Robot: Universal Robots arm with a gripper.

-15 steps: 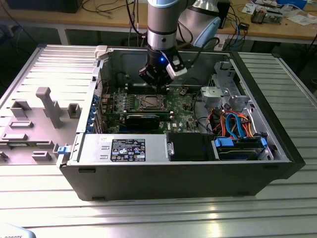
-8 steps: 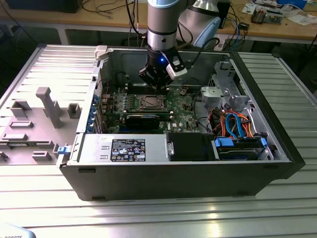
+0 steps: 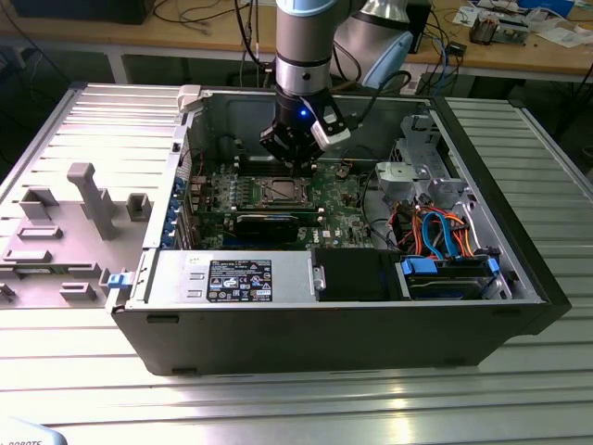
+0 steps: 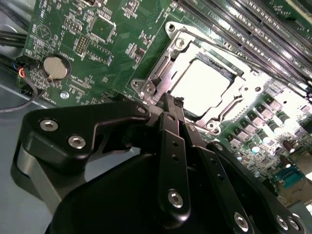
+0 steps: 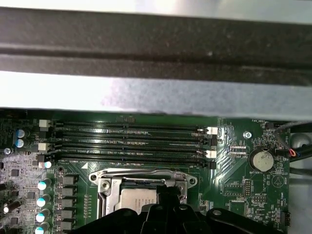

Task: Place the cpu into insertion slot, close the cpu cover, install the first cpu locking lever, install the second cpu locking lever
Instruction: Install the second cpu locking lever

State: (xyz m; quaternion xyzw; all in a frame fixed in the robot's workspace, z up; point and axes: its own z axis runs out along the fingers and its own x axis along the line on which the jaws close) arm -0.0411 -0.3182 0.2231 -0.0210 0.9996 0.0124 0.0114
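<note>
We see the cpu (image 4: 202, 85) seated in the insertion slot (image 5: 108, 185) with the cpu cover (image 4: 165, 70) down; our gripper (image 4: 171, 105), fingers pinched together empty, hovers at a locking lever, which needs hooking.

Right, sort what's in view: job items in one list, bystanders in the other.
Job:
cpu, seated in its socket
cpu cover, down around the chip
gripper, fingers together, just beside the cover

Lying about:
memory slots
coin battery
blue and orange cables
expansion card
</note>
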